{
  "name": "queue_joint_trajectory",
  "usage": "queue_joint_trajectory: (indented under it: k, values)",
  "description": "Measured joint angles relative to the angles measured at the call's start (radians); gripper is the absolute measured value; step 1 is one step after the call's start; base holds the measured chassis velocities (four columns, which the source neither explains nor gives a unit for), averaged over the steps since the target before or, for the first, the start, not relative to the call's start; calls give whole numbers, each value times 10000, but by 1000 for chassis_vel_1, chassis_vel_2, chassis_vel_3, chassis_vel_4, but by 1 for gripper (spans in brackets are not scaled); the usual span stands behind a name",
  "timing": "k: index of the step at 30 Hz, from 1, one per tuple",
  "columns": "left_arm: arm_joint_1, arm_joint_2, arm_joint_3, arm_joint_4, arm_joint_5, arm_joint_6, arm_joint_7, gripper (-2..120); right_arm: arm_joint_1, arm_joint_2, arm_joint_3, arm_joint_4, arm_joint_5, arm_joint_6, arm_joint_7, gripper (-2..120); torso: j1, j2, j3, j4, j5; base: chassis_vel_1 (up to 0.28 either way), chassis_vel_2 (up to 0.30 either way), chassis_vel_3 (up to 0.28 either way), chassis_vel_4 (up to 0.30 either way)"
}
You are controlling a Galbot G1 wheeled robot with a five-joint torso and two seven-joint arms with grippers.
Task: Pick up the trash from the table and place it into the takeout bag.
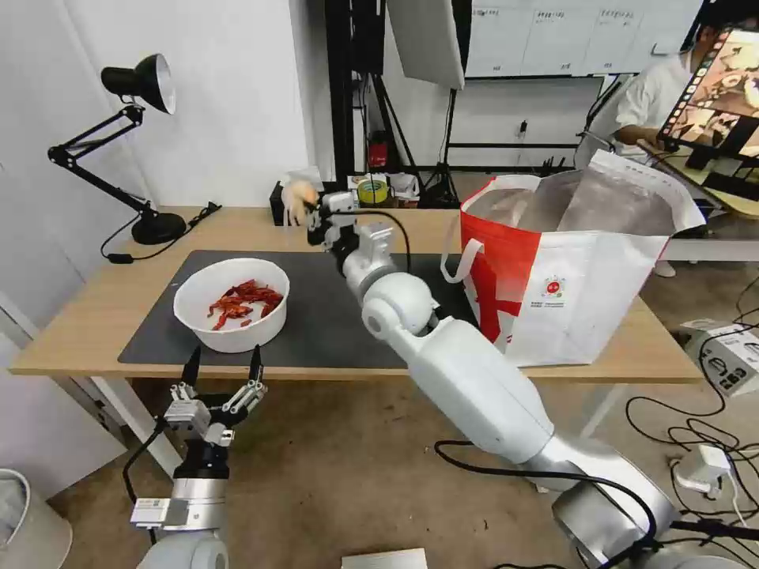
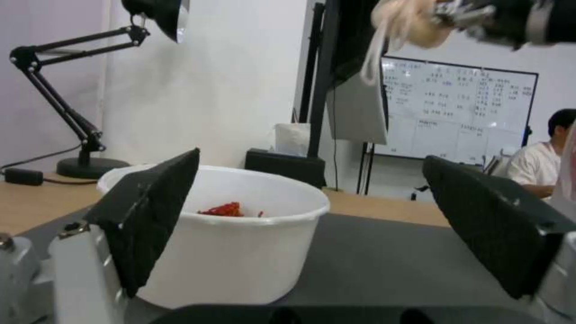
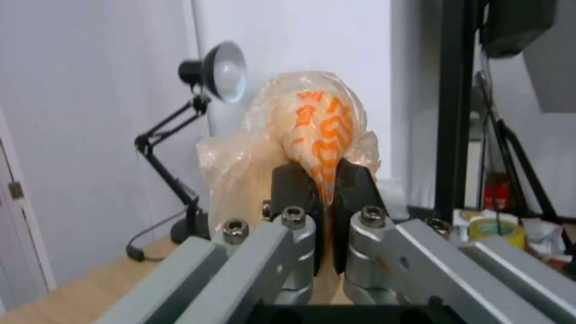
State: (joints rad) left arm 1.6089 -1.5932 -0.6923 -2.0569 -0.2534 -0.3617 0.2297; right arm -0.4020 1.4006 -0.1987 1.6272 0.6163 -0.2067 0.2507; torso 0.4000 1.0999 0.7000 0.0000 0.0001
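We are looking at a white-walled room where a long light-wood table (image 1: 87, 316) is carrying a dark grey mat (image 1: 316, 332), one black desk lamp (image 1: 134, 142) and one black tissue box (image 2: 285, 166) at the far edge. On the surface we are counting one white bowl of red crayfish shells (image 1: 232, 303), sitting on the mat's left part, and one white-and-red takeout bag (image 1: 569, 269), standing open at the right end with its foil lining showing.

The right arm is reaching forward across the table, and the right gripper (image 3: 324, 189) is pinching one plastic-wrapped orange lump (image 3: 312, 130) between nearly closed fingers, in the air above the table's far edge, left of the bag. The left gripper (image 1: 222, 373) is hovering just off the near table edge, fingers spread wide and pointing forward, in front of the bowl without touching it.

The bag's interior is largely hidden from us, and the orange printing on the wrapper is too creased to read.
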Motion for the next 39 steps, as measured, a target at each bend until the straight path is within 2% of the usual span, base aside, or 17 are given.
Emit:
queue_joint_trajectory:
  k: [11, 17, 20, 30, 39]
  values:
    - [-6, 4, 145, -83, 97, 66, 1, 100, -627, -1029, 1272, 1944, 43, -165, 142, 2, 0, 0, -1, -1, 2, 0, 0, 0, 0]
    - [2, 2, 220, -114, 162, 81, 1, 100, -736, -1435, 2024, 2990, 389, -898, 1173, 2, 0, 1, 0, -1, 0, 0, 0, 0, 0]
    - [32, 1, 234, -146, 185, 82, 0, 100, -790, -1555, 2348, 3267, 522, -1188, 1777, 2, 0, 2, -1, 0, 0, 0, 0, 0, 0]
    - [69, 0, 267, -187, 236, 85, -1, 100, -1226, -1993, 3111, 3706, 549, -1710, 2711, 2, 0, 2, 0, 0, 0, 0, 0, 0, 0]
    - [134, -4, 403, -217, 353, 87, -2, 100, -1633, -2569, 4170, 4284, 859, -2636, 3630, 2, 0, 2, 0, -1, 0, 0, 0, 0, 0]
